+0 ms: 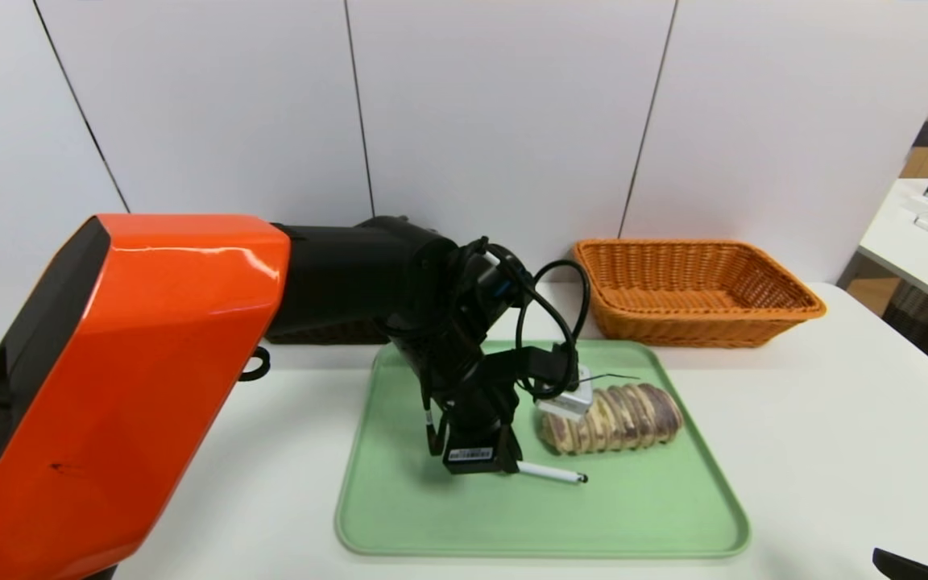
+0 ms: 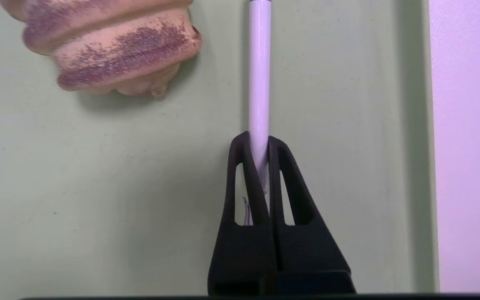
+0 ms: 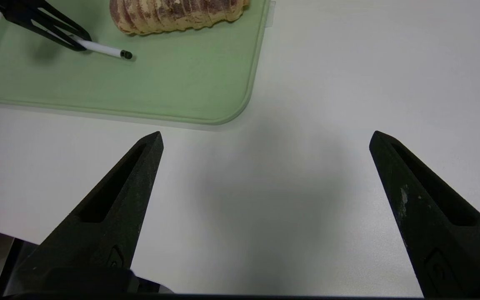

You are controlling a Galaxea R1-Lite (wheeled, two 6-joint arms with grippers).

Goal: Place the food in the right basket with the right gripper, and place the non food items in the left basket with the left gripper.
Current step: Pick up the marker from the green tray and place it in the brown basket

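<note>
White tabletop [image 1: 818, 419] carries a green tray [image 1: 641, 515]. Left gripper [image 2: 258, 143] pinches the pen [image 2: 259, 62] there; bread [image 1: 613, 417] lies at its two o'clock. Right gripper [image 3: 265, 139] hangs spread beside the tray.

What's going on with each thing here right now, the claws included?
Left pincer: shut on the pen, down over the tray.
Right pincer: open, empty, above bare table.
Pen: clamped at one end, lying along the tray.
Bread roll: on the tray, untouched.
Orange basket: empty.
</note>
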